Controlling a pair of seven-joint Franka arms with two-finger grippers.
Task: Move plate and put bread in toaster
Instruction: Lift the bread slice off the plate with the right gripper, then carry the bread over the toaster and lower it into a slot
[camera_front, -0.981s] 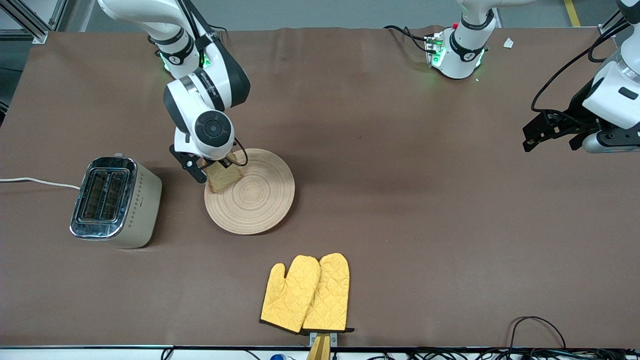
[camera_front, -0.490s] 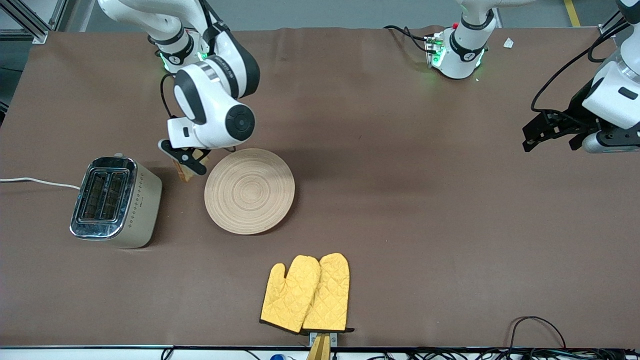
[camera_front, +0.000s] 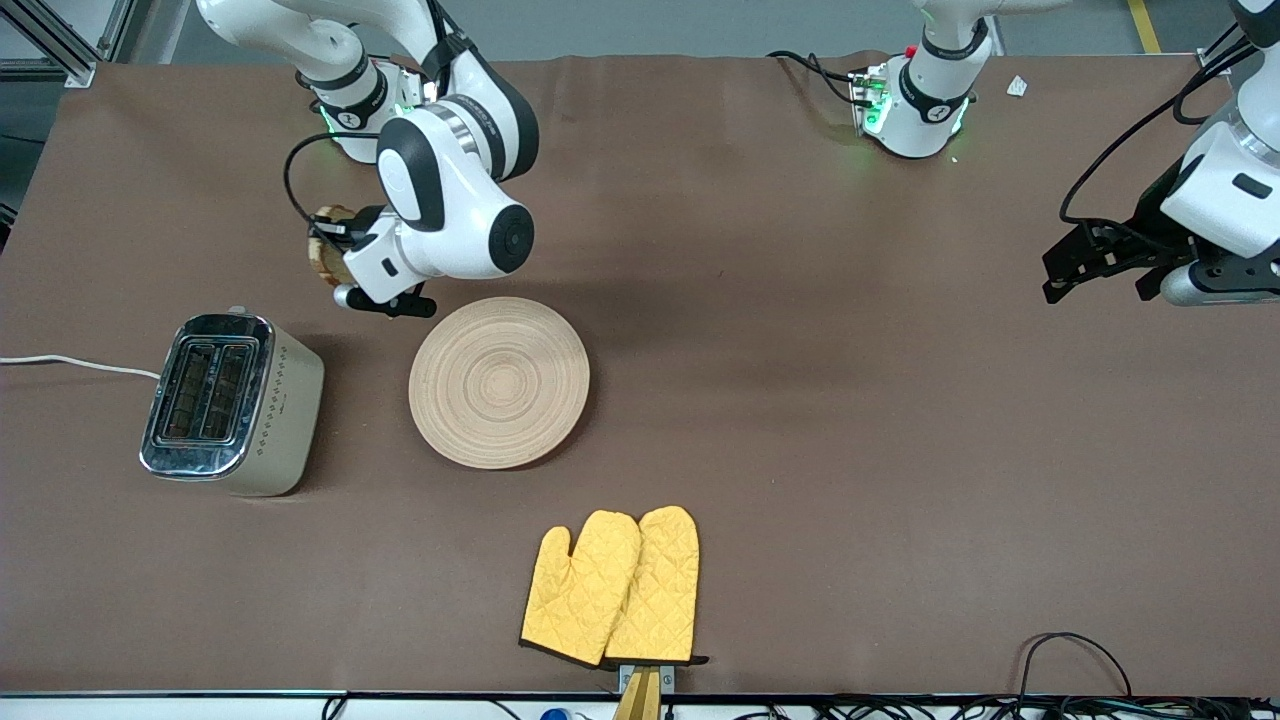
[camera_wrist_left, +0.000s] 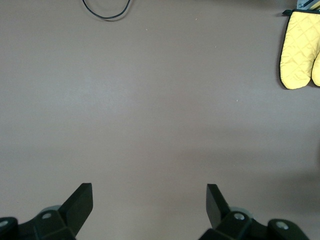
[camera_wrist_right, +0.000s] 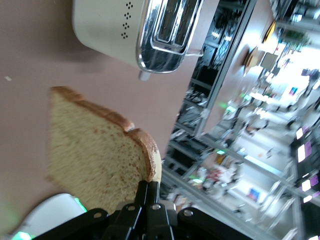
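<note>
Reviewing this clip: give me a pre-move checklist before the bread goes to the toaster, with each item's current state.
1. Right gripper shut on the bread: ok.
2. Bread lifted clear of the plate: ok.
3. Toaster upright, slots facing up: ok.
4. Slots empty: ok.
5. Bread over the toaster: not ok; it hangs over bare table, off the toaster.
6. Left gripper open, waiting over the left arm's end of the table, away from the mitts: ok.
</note>
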